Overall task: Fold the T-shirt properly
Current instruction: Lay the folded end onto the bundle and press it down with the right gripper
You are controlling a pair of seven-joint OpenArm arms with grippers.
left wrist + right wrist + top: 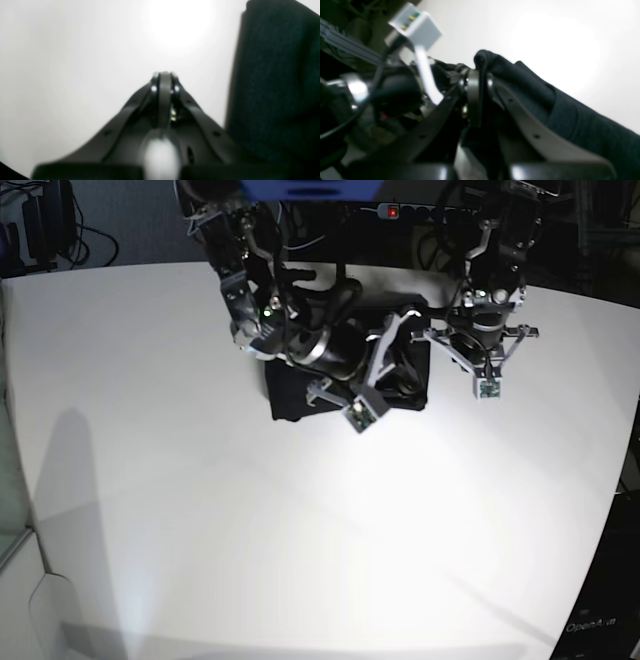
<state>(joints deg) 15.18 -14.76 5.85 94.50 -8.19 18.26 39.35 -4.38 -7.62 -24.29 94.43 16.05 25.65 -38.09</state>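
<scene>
The plain black long-sleeved T-shirt of soft matte knit sits already bundled into a compact rectangle around 12 o'clock on the white tabletop, near the far edge. The right hand has a bunched fold of it pinched tight between its fingers. The left hand is closed on nothing, just beside the cloth at its 3 o'clock. Stuff looks light, floppy and grippy, so I'd grab at edges or corners, not mid-panel.
</scene>
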